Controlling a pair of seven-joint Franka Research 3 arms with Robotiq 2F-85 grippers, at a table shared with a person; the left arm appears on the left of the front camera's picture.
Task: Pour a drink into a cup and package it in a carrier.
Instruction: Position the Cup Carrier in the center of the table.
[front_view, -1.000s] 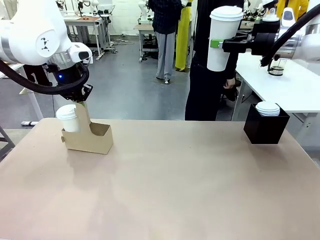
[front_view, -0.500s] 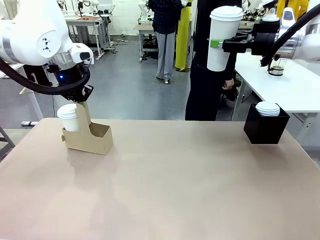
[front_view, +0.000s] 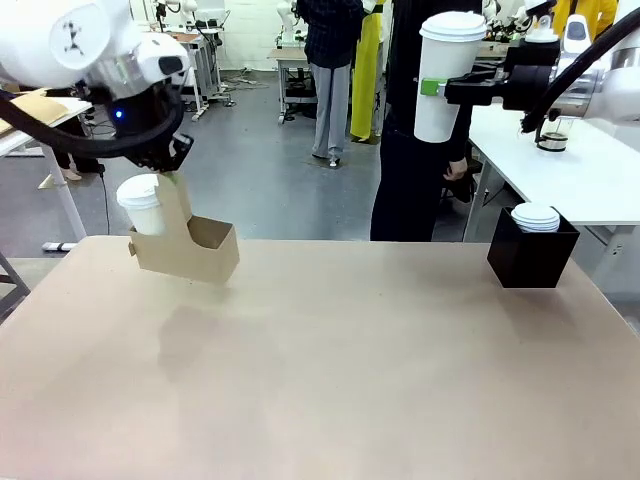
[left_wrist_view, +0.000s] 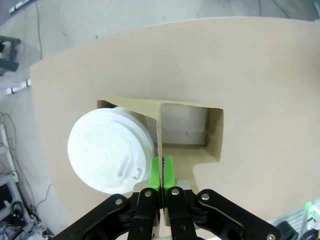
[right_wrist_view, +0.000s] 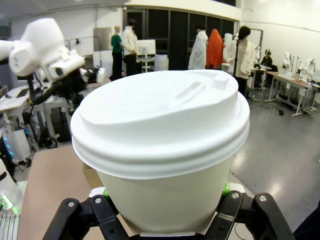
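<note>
The carrier (front_view: 190, 255), one cup (front_view: 140, 205) seated in it, is held off the table (front_view: 350, 380) by its tab, pinched in the left gripper (left_wrist_view: 162, 172), while a second cup (front_view: 445, 75) is clamped aloft by the right gripper (front_view: 432, 88), presumably for the empty hole (left_wrist_view: 185, 127).

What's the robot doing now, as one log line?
left gripper: shut on carrier handle, off table, lidded cup inside | right gripper: holding second cup high

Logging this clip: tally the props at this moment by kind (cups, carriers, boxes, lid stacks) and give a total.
Brown cardboard cup carrier: 1
Tall white lidded paper cup: 2, one in the carrier, the other in the right gripper
Black square box: 1
Stack of flat white lids: 1
Total: 5
</note>
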